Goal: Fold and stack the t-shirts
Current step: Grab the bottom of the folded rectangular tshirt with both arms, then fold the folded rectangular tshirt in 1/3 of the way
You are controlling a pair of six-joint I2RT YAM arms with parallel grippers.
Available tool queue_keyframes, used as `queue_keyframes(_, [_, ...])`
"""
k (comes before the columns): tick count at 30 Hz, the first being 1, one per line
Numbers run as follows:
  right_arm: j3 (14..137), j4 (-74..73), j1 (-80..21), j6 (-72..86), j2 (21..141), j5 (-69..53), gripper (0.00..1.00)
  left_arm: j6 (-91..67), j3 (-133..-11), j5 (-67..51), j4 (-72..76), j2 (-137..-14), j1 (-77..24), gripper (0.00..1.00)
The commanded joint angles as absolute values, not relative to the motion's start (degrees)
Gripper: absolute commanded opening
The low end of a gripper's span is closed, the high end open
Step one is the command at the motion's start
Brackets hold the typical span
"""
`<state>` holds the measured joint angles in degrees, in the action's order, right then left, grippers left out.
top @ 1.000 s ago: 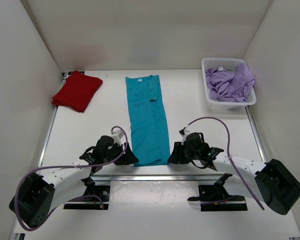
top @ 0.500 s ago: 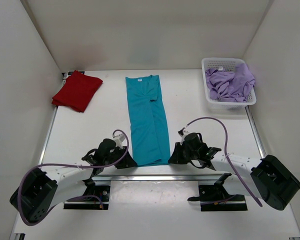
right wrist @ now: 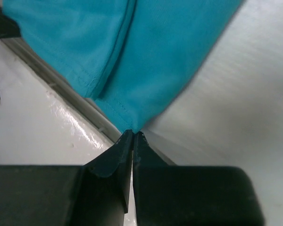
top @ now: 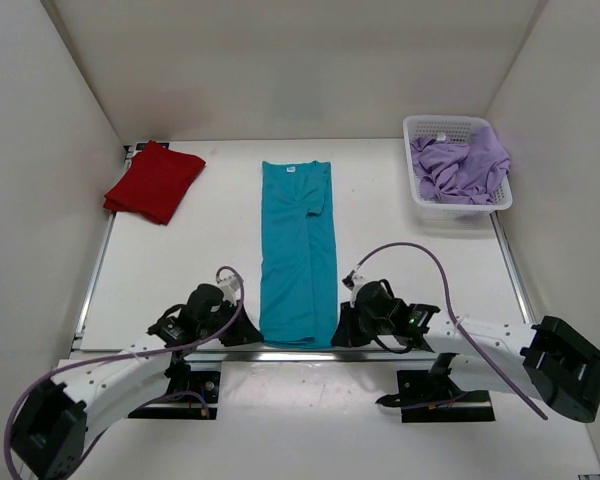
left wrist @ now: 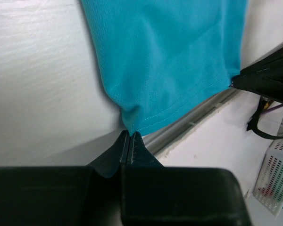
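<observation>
Teal fabric lies in the middle of the table [top: 180, 260]. The teal t-shirt [top: 298, 255] is folded into a long narrow strip. Its collar end points to the far side and its hem is at the near edge of the table, just beside the metal rail [top: 280, 354].

The left gripper [left wrist: 130, 134] has its two fingers pressed together on the near left corner of the hem. In the left wrist view this corner of the cloth goes in between the tips. The right gripper [right wrist: 133, 134] does the same on the near right corner: its jaws are closed and a small point of teal cloth is pinched between them. Both arms reach low over the table, one on each side of the strip.

The red t-shirt [top: 155, 181] lies folded at the far left corner of the table, well apart from the teal one. The lavender t-shirt [top: 462, 165] is crumpled inside the white mesh basket [top: 427, 125] at the far right, and a part of it hangs over the right rim of the basket.
</observation>
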<state>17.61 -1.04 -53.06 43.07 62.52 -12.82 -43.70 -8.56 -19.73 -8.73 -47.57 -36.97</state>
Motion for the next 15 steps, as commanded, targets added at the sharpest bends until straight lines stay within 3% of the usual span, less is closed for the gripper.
queue_keyframes(1, [22.2, -3.9, -52.2, 42.8, 60.7, -11.0, 0.00, -42.5, -10.4, -20.0, -21.5, -39.9, -33.6, 0.00])
queue_keyframes(4, [27.8, -5.4, -46.0, 37.2, 62.1, -12.6, 0.00, -40.4, -16.1, -21.2, -21.3, -40.1, -29.2, 0.00])
queue_keyframes(10, [39.3, -1.8, -30.3, 28.8, 72.4, -18.4, 0.00, -38.8, -27.4, -22.6, -9.3, -59.2, -21.9, 0.00])
queue_keyframes(15, [53.1, -2.9, -23.8, 25.3, 85.0, -20.3, 0.00, -37.7, -38.9, -18.4, -5.6, -70.8, -19.5, 0.00])
